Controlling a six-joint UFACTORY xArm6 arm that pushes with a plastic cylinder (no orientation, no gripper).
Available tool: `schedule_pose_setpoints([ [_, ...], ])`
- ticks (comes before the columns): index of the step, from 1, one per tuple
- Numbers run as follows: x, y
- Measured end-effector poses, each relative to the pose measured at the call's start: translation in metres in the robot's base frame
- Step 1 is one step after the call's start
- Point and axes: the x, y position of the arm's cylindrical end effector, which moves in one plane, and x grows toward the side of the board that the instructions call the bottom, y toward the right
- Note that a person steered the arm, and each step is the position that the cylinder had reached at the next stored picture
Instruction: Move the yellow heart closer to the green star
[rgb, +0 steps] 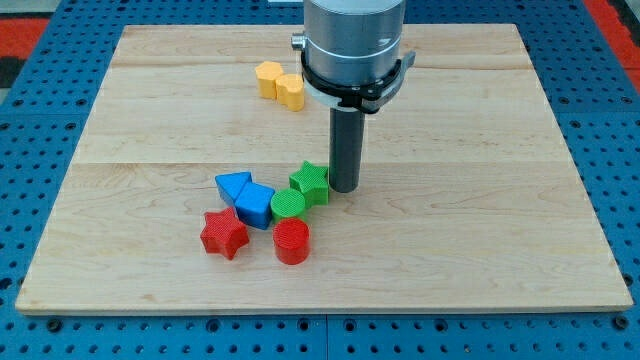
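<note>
The yellow heart (291, 91) lies near the view's top, touching a yellow hexagon (268, 78) on its left. The green star (310, 181) lies near the board's middle, well below the heart. My tip (344, 189) rests on the board just right of the green star, touching or almost touching it. The rod rises from there to the grey arm body at the view's top.
A green cylinder (288, 205) touches the star's lower left. A blue triangle (233, 185), a blue block (255, 205), a red star (224, 234) and a red cylinder (292, 241) cluster left and below. The wooden board (480, 200) sits on a blue pegboard.
</note>
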Motion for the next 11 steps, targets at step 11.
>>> schedule_pose_setpoints([
  [11,-0.111,-0.056],
])
